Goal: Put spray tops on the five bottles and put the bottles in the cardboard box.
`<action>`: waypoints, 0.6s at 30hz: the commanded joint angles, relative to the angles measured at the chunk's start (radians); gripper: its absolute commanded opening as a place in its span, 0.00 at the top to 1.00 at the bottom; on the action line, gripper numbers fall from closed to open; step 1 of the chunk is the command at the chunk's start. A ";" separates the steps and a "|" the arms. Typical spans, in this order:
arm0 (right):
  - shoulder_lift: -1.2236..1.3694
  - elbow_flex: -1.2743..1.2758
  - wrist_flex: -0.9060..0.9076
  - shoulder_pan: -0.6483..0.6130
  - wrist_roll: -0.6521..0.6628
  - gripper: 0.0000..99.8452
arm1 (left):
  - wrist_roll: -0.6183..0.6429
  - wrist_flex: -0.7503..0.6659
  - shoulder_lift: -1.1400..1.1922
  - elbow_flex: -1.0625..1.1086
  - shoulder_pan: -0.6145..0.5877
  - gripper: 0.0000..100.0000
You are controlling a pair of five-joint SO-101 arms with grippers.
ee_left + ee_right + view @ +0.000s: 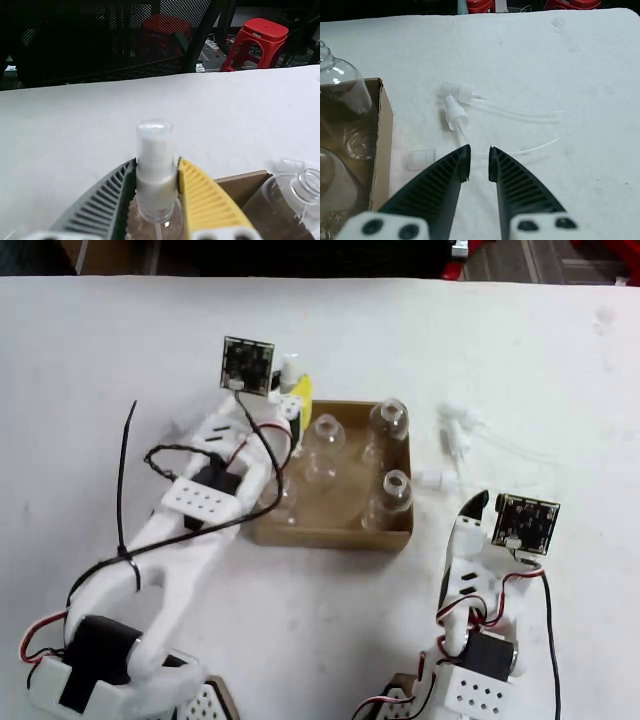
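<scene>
Right hand (479, 161), black ribbed fingers: tips a narrow gap apart, nothing between them. It sits low over the white table (560, 370), on the right of the box.

Just past those tips are three loose white plastic spray tops with thin clear dip tubes:
- The nearest spray top (422, 158) lies flat close to the box wall, and its tube runs across just beyond the fingertips.
- The middle spray top (454, 114) and the far spray top (458, 92) lie further out, touching each other, with their tubes trailing away from the box.

The open brown cardboard box (330, 535) sits mid-table between the two arms. It holds clear plastic bottles standing upright with open necks and no tops:
- near-right bottle (396, 485)
- far-right bottle (388, 417)
- far-middle bottle (325, 432)

There may be a fourth at the left wall, but the left arm covers most of it, so I can't confirm.

The left arm lies over the box's left wall, with a black cable (128, 455) draped across it.

Left hand (156, 170), one grey finger and one yellow: clamped on the neck of a clear capped bottle (155, 150), which has a white spray top and clear cap on. The bottle is held upright at the box's far-left corner, with the cardboard corner just beside it. I can't tell whether it is over the box or just outside.

Beyond the far table edge are a black mesh panel (125, 35) and a red plastic stool (257, 37).
</scene>
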 commanded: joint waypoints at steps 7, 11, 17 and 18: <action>-0.007 0.009 -0.036 0.001 0.014 0.95 | -0.094 -0.338 -0.047 0.150 0.044 0.97; -0.007 0.009 -0.036 0.001 0.014 0.95 | -0.115 -0.408 -0.073 0.212 0.064 0.97; -0.007 0.009 -0.036 0.001 0.014 0.95 | -0.117 -0.408 -0.153 0.272 0.044 0.97; -0.007 0.009 -0.036 0.001 0.014 0.95 | -0.118 -0.408 -0.163 0.285 0.041 0.97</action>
